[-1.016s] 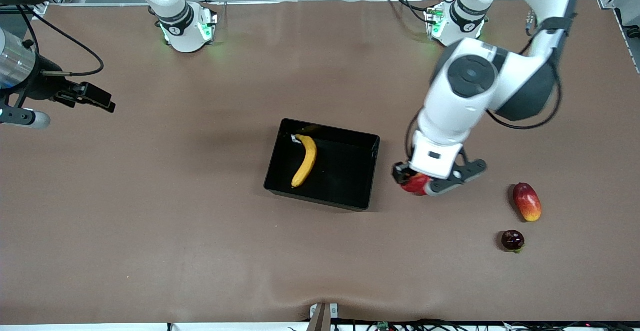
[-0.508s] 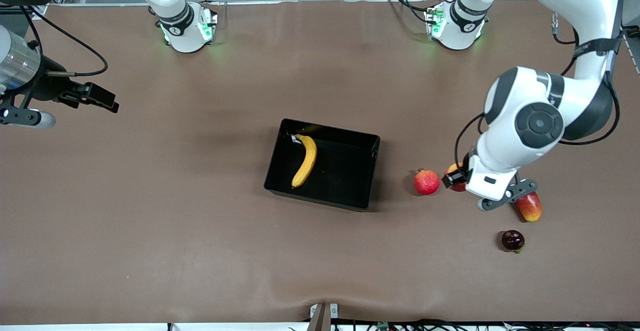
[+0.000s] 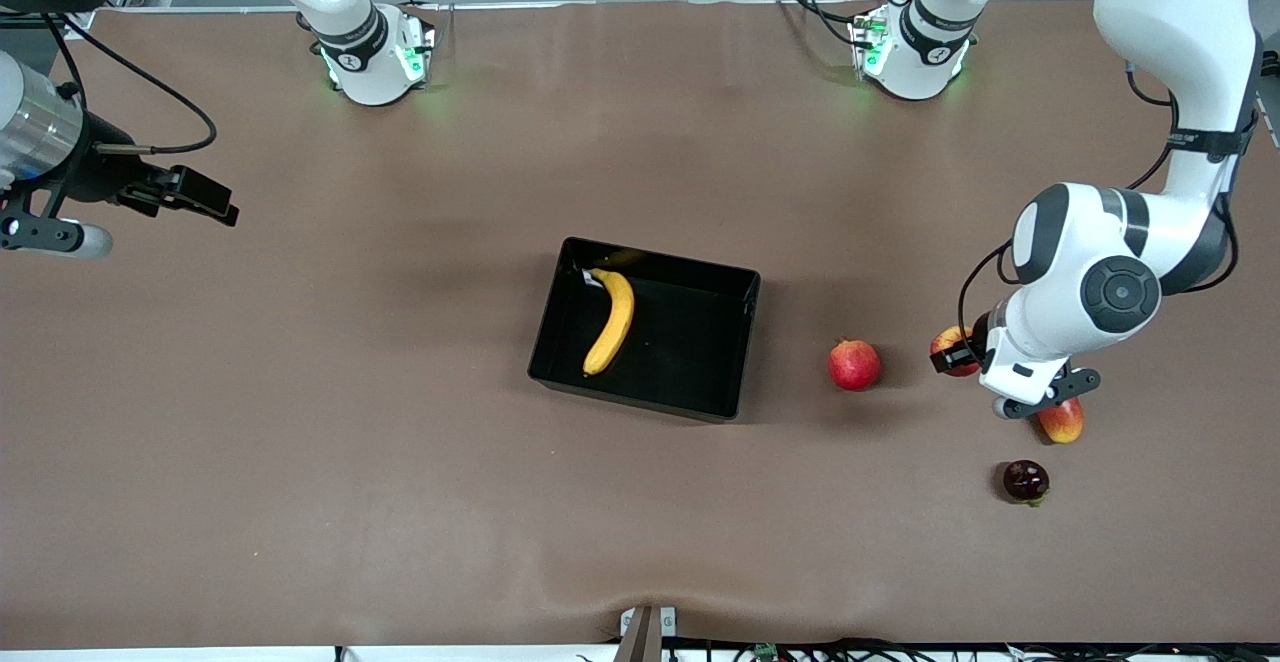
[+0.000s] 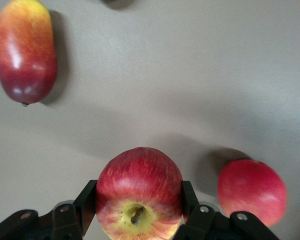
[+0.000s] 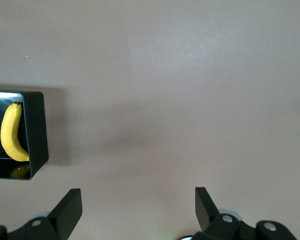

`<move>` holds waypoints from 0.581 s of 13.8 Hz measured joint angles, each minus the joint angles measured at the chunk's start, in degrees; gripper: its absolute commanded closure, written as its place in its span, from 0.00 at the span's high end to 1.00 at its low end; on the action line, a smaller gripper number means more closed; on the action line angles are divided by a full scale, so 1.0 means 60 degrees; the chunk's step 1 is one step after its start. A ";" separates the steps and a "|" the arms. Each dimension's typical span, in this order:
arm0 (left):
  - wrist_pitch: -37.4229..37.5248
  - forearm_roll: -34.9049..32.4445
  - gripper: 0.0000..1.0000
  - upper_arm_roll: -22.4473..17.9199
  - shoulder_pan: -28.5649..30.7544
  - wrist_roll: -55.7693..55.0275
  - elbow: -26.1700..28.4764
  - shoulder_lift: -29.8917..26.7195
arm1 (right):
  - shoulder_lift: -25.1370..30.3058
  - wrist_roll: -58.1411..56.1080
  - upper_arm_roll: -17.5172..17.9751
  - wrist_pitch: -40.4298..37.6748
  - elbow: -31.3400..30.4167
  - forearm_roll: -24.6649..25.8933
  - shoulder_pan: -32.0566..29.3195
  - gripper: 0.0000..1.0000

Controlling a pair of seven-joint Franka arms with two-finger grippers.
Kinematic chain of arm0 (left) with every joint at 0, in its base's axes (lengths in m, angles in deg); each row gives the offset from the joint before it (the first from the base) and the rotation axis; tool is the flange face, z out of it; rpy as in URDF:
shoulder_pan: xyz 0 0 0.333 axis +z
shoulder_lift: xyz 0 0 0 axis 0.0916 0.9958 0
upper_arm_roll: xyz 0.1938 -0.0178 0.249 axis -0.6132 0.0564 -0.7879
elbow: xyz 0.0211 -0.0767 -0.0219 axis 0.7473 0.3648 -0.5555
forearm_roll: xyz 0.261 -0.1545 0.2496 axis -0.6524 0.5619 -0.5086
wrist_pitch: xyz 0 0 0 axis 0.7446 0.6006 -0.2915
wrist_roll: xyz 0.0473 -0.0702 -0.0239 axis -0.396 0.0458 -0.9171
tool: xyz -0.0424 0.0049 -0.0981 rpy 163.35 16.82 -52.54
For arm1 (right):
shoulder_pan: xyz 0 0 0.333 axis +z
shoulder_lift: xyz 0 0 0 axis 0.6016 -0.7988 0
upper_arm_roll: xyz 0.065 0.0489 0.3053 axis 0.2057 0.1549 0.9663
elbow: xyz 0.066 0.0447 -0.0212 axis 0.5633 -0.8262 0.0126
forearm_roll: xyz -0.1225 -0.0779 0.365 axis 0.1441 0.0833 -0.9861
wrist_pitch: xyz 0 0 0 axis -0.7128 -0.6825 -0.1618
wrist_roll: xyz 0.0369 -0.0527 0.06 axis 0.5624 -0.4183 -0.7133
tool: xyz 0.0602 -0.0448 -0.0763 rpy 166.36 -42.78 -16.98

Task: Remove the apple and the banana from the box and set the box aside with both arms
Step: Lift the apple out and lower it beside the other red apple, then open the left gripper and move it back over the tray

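Observation:
The yellow banana [image 3: 612, 320] lies inside the black box [image 3: 745, 287] at the table's middle. My left gripper [image 3: 962, 357] is shut on the red apple with yellow streaks [image 3: 950, 344], held over bare table between the pomegranate and the mango. The left wrist view shows the apple [image 4: 139, 192] squeezed between both black fingers [image 4: 87, 200], stem end toward the camera. My right gripper [image 3: 190, 204] hangs open and holds nothing over the right arm's end of the table. In its wrist view the right gripper [image 5: 137, 200] has its jaws wide apart, with the box [image 5: 36, 130] and banana [image 5: 10, 135] off at the edge.
A plain red pomegranate [image 3: 853, 364] sits on the table between the box and the held apple. An oval red-orange mango [image 3: 1063, 422] lies partly under the left hand. A small dark fruit [image 3: 1025, 480] rests nearer to the front camera.
The left arm has swung the apple from beside the box toward its own end of the table, uncovering the pomegranate. The right arm has hardly moved.

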 measured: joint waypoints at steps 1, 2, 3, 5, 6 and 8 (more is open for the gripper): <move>-0.0453 0.0000 0.00 0.0000 0.0046 0.0037 0.0350 0.0021 | 0.0000 0.0000 0.0001 0.0026 -0.0011 0.0000 0.0004 1.00; -0.0723 0.0000 0.00 0.0008 0.0045 0.0038 0.0569 0.0066 | 0.0000 0.0000 0.0005 0.0064 -0.0020 0.0000 0.0012 1.00; -0.0928 0.0000 0.00 0.0027 0.0038 0.0039 0.0717 0.0153 | 0.0000 0.0001 0.0006 0.0102 -0.0033 0.0000 0.0018 1.00; -0.1225 0.0000 0.00 0.0053 0.0036 0.0039 0.0826 0.0403 | 0.0000 0.0009 0.0001 0.0115 -0.0070 0.0000 0.0018 1.00; -0.1349 0.0000 0.00 0.0053 0.0037 0.0039 0.0837 0.0533 | 0.0000 0.0010 -0.0001 0.0115 -0.0095 0.0000 0.0018 1.00; -0.1547 0.0000 0.68 0.0053 0.0036 0.0041 0.0843 0.0774 | 0.0000 0.0012 -0.0001 0.0127 -0.0129 0.0000 0.0018 1.00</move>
